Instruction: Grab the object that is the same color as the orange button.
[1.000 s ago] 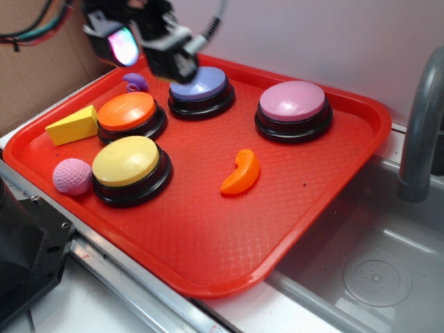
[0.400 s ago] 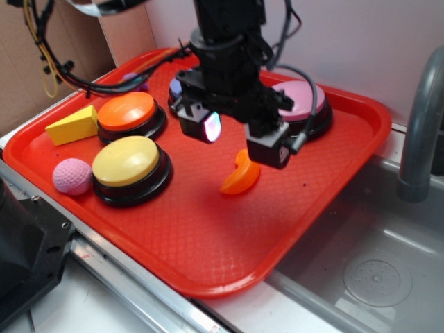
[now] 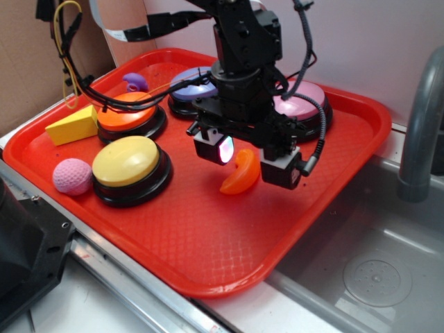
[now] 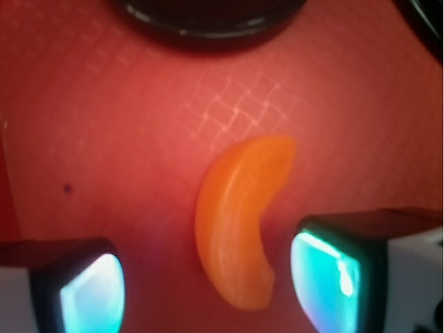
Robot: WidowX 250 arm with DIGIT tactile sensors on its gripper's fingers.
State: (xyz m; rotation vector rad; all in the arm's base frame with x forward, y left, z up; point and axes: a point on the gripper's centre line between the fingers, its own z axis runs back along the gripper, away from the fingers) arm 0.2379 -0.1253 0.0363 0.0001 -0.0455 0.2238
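Looking through the wrist view, I see the orange crescent (image 4: 239,222) lying on the red tray (image 4: 104,139), low centre of frame, between two lit fingertips (image 4: 326,274); jaws apart, neither pad touching it. Only the exterior view shows the rest: orange button (image 3: 128,111) at upper left of the tray, yellow button (image 3: 128,161) below it, purple button (image 3: 187,87) and pink button (image 3: 309,100) partly behind the arm, yellow wedge (image 3: 73,125) and pink ball (image 3: 72,175) at far left. Arm stands near vertical over tray centre, gripper (image 3: 251,158) pointing down, straddling the crescent, which peeks out between the fingers.
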